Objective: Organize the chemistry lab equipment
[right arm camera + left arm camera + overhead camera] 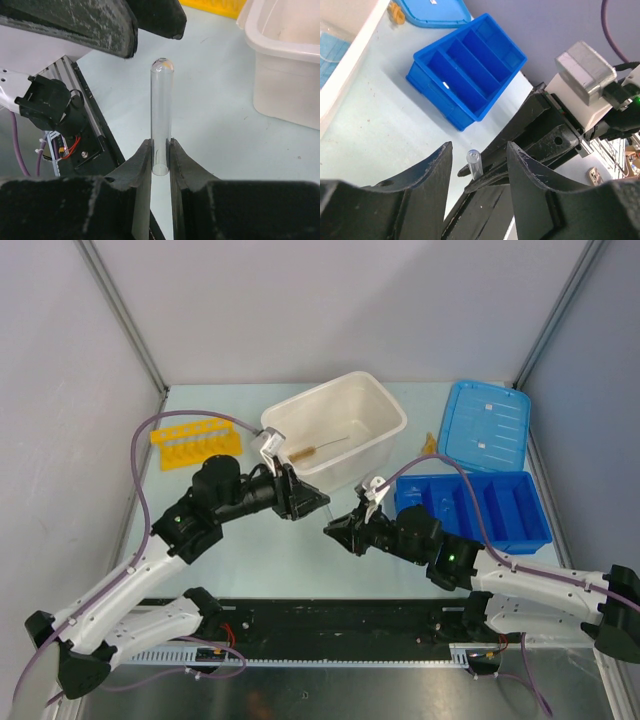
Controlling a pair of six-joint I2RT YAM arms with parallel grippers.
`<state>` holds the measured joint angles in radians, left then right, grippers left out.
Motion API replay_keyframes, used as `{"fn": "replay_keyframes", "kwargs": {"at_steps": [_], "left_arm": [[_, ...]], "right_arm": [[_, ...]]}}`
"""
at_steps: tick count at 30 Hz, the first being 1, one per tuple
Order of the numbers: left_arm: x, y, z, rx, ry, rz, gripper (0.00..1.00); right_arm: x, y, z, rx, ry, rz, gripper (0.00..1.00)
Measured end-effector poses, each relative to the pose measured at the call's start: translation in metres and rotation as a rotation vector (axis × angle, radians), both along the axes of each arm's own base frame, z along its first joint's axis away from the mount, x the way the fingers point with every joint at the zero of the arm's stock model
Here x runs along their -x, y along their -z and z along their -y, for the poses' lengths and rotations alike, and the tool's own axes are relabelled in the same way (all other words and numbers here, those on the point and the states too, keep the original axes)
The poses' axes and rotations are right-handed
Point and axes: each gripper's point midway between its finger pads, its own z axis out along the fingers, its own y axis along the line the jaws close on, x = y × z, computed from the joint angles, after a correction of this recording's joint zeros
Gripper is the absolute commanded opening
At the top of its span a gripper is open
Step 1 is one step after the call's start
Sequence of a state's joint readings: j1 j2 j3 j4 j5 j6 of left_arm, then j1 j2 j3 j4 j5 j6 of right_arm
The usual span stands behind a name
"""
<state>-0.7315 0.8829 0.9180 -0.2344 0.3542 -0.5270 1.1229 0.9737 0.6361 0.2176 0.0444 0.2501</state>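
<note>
Right jaws — matte black — on glassy tube (pixel 162 115) (round-tipped)

Pale green table top (pixel 250 550), scuffed with small dark specks in the left wrist view (pixel 375 130). Enclosure: plain grey walls, with metal frame posts rising at the far left (pixel 120 315) and far right (pixel 565 310).

White plastic tub (pixel 345 415) at far centre, open-topped, set at an angle to the table edges. Its wall also shows in the left wrist view (pixel 340 65) and the right wrist view (pixel 285 65).

Blue lid (pixel 485 425) lies flat to the right of the tub, with small white marks on its top.

Blue divided tray (pixel 510 505) sits just nearer than the lid. It has long compartments side by side (pixel 470 65), and it touches the lid (pixel 432 10) at one end.

Black base plate (pixel 340 625) runs along the near edge.
</note>
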Motion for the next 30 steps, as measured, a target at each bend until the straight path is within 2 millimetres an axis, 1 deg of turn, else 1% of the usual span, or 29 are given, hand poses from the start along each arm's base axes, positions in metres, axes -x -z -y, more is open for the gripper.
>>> {"fn": "replay_keyframes", "kwargs": {"at_steps": [2,9,14,17,20,22,23,25,28,30], "left_arm": [[0.001,0.005,-0.001,-0.018,0.007,-0.007,0.50],[0.007,0.023,0.002,-0.069,0.053,-0.052,0.46],[0.008,0.029,0.005,-0.083,0.073,-0.071,0.37],[0.009,0.030,0.005,-0.087,0.076,-0.073,0.28],[0.009,0.030,0.005,-0.087,0.076,-0.073,0.19],[0.009,0.030,0.005,-0.086,0.077,-0.072,0.14],[0.009,0.030,0.005,-0.086,0.078,-0.072,0.12],[0.008,0.029,0.005,-0.088,0.076,-0.072,0.10],[0.005,0.031,0.005,-0.097,0.060,-0.072,0.09],[-0.001,0.033,0.001,-0.118,0.025,-0.063,0.09]], "right_arm": [[0.001,0.004,0.001,0.010,-0.001,-0.003,0.12],[0.002,0.004,0.000,0.011,-0.005,0.001,0.13],[0.005,0.004,-0.001,0.013,-0.014,0.003,0.13],[0.005,0.005,-0.002,0.015,-0.016,0.002,0.14],[0.005,0.005,-0.002,0.016,-0.013,0.003,0.19],[0.004,0.006,-0.001,0.017,-0.006,0.003,0.24],[0.004,0.006,-0.001,0.018,-0.003,0.003,0.29],[0.002,0.006,0.000,0.019,0.007,0.003,0.45],[0.000,0.006,0.001,0.014,0.028,-0.004,0.74],[-0.001,0.005,0.003,0.012,0.041,-0.009,0.88]]}}
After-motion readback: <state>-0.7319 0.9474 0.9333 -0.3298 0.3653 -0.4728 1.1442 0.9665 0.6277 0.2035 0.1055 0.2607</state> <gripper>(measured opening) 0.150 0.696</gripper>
